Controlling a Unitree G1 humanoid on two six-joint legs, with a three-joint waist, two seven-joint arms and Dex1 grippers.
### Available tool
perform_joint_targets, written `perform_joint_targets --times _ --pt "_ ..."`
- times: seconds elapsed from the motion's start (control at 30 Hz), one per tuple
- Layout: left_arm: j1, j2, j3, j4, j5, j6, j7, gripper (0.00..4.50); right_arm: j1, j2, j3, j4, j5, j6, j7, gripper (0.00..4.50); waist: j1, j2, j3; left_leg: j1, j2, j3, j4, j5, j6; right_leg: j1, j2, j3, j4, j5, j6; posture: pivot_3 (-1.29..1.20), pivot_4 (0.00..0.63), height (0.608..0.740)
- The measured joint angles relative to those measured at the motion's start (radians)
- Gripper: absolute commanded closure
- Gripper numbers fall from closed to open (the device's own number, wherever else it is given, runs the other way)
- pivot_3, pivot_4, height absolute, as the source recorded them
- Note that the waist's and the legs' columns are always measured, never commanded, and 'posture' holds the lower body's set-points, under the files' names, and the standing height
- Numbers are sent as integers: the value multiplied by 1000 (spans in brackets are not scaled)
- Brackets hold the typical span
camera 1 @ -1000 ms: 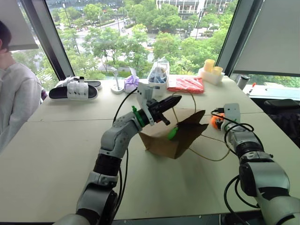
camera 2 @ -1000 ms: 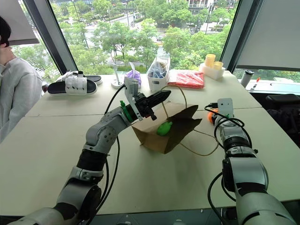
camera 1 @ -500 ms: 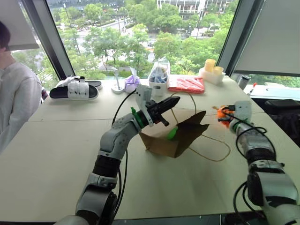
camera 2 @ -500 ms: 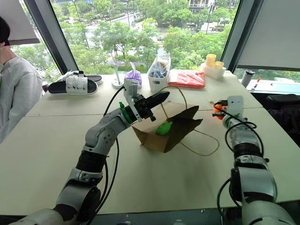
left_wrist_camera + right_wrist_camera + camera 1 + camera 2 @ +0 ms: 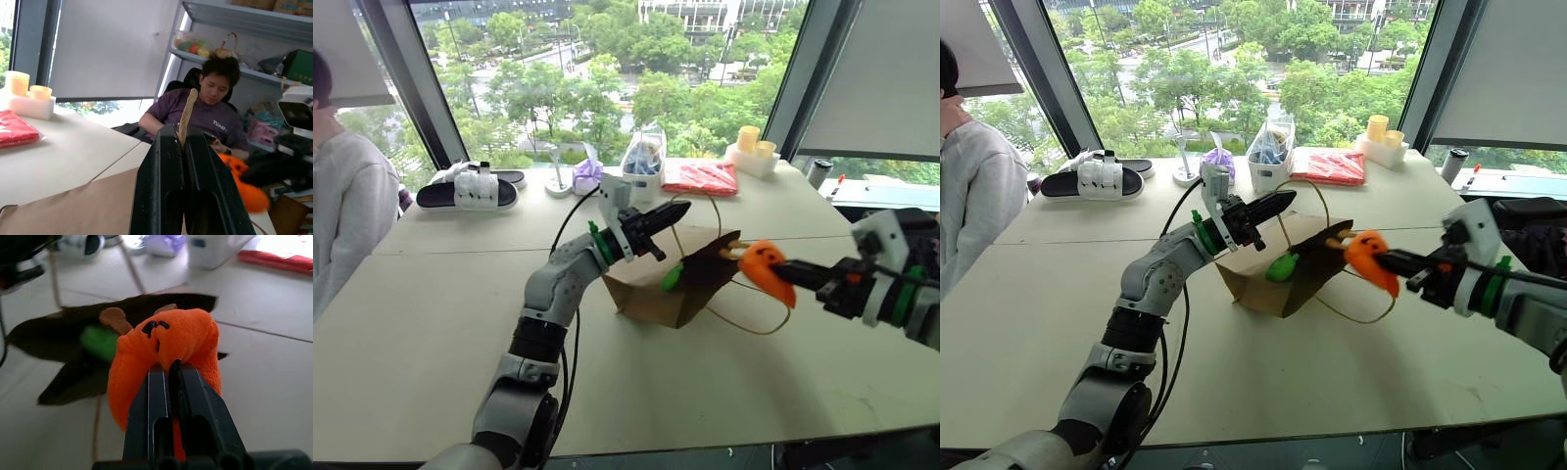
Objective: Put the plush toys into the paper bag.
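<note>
Beige table [image 5: 431, 323], paper bag [image 5: 656, 299] — green toy [image 5: 674, 277] inside, mouth open

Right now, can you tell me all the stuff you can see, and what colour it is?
orange plush toy: one, orange, held in the air beside the bag's mouth
green plush toy: one, green, inside the bag's mouth
paper bag: one, brown, mid-table
sandals: a pair, black and white, far left of table
purple cloth bundle: one, far edge
clear plastic bag: one, blue things inside, far edge
red packet: one, far edge
yellow cups: two, far right
table: one, beige
persons: two, one in a grey top, left, one in a purple shirt
left gripper: black, shut on twine handle
right gripper: black, shut on orange plush toy
</note>
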Motion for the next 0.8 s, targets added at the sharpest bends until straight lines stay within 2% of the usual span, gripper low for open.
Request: perform_joint_targets --times 0.13,0.33,0.5,0.67,0.77,0.8 --pt "0 -4 1 1 0 0 -5 4500 -14 -10 94 -12 -15 -11 1 4462 4 -1 0 0 0 0 0 0 0 -1 0 0 0 0 0 0 150 740" --pt "2 -23 -3 -21 -2 12 -4 4500 -151 3 305 48 -120 -91 -7 4462 4 -1 0 -1 0 -1 -1 0 0 -2 0 0 0 0 0 0 150 740" --pt "13 -32 -3 -79 -24 50 -4 4500 -302 85 494 175 -250 -155 -16 4462 0 -1 0 -1 0 -1 -2 0 0 -3 0 0 1 0 0 0 150 740" --pt "23 -39 -2 -106 -43 73 15 4500 -411 163 595 272 -352 -181 -35 4462 3 -1 0 -2 0 -2 -2 0 0 -4 0 0 1 0 0 0 150 740" --pt "24 -48 22 -108 -56 78 50 4500 -419 169 626 297 -398 -204 -29 3438 8 -1 0 -2 -1 -2 -2 0 0 -3 -1 0 0 0 0 0 150 740" --pt "23 -49 33 -108 -64 78 64 4500 -419 171 630 305 -411 -208 -25 2923 7 -1 0 -2 -1 -2 -2 0 0 -3 -1 0 0 0 0 0 150 740"
